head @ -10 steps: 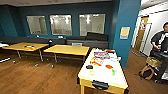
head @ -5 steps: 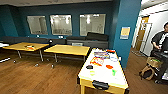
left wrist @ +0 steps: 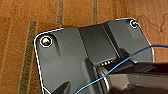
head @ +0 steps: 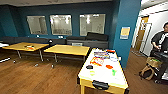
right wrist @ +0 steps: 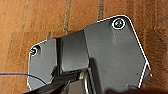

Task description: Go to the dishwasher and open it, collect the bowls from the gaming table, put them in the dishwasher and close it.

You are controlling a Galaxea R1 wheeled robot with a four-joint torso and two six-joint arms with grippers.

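The gaming table (head: 103, 72) is standing at about five o'clock in the head view, its white top carrying small coloured items too blurred to name. Two wooden tables (head: 67, 49) are sitting at nine o'clock, a person (head: 160, 41) standing at three. Whether either gripper's fingers are spread or closed, I cannot tell.

Office break/lounge room. Teal walls (head: 75, 10) with interior windows (head: 60, 24) onto other rooms, wood plank floor (head: 37, 77), a long dark sofa (head: 82, 41) along the wall, wooden tables (head: 67, 49) on casters in front of it. Gaming table (head: 100, 75) with white top and yellow sides stands by a teal pillar (head: 126, 30) carrying a posted notice (head: 124, 32). Corridor with a door (head: 142, 30) off to the side.
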